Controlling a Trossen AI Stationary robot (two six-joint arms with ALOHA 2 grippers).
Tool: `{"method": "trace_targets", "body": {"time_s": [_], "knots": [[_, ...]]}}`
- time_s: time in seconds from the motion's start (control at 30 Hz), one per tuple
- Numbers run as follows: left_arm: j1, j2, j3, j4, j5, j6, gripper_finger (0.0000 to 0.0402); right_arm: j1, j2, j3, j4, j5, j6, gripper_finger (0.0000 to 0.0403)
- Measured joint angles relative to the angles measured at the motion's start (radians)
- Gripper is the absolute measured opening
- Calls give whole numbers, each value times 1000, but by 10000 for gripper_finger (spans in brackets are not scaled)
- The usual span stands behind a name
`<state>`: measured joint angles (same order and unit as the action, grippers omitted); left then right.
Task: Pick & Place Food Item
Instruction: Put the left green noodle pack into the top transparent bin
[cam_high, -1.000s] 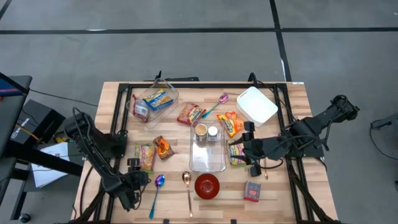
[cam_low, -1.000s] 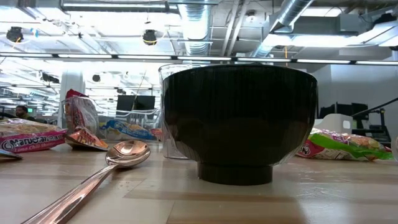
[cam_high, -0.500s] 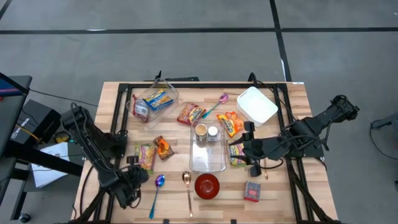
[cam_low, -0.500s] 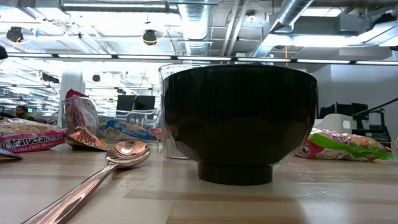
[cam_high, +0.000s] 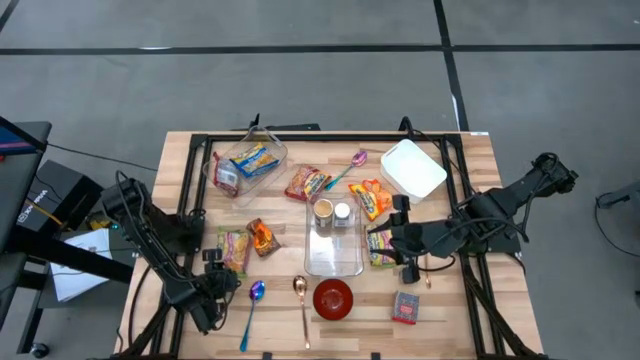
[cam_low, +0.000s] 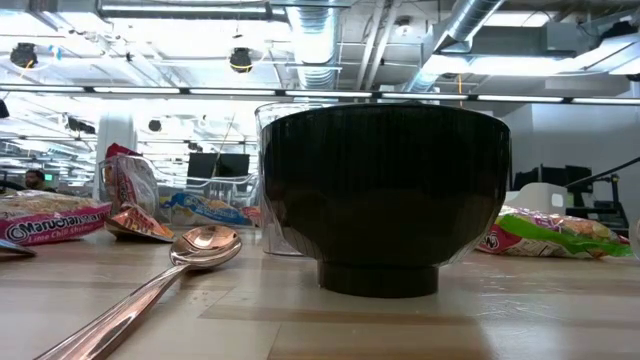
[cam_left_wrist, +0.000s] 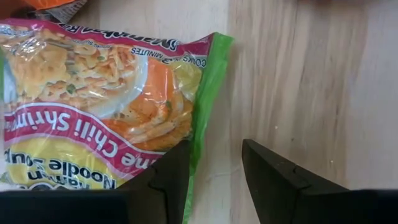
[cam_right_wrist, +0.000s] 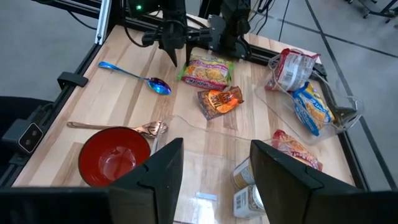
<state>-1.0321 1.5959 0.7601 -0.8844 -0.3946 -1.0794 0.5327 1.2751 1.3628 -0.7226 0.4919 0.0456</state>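
The left gripper (cam_left_wrist: 214, 171) sits low over the table's (cam_high: 450, 300) near-left part, fingers apart, one finger over the green edge of a ramen noodle packet (cam_left_wrist: 93, 106) lying flat on the wood. Its label reads "Maruchan", "Chili Shrimp" and "Ramen Noodle Soup". The right gripper (cam_right_wrist: 211, 165) hovers, fingers apart and empty, above another noodle packet, just right of the clear tray (cam_high: 333, 240) holding two small cans (cam_high: 333, 211), beside the red bowl (cam_high: 333, 298)

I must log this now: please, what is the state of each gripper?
Left gripper: open, holding nothing, at the ramen packet edge.
Right gripper: open, holding nothing, above the noodle packet just right of the clear tray.
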Motion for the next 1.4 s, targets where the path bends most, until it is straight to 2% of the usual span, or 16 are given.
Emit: {"method": "trace_targets", "body": {"time_s": [0.73, 0.93, 1.17, 1.4], "knots": [[13, 0, -1, -17, -9, -10, 136, 0, 0, 0, 0, 0, 0, 179], [14, 0, -1, -49, -30, -10, 94, 0, 0, 0, 0, 0, 0, 179], [23, 0, -1, -72, -34, -29, 12, 0, 0, 0, 1, 0, 0, 179], [41, 0, -1, -77, -36, -29, 1, 0, 0, 0, 0, -1, 7, 179]]}}
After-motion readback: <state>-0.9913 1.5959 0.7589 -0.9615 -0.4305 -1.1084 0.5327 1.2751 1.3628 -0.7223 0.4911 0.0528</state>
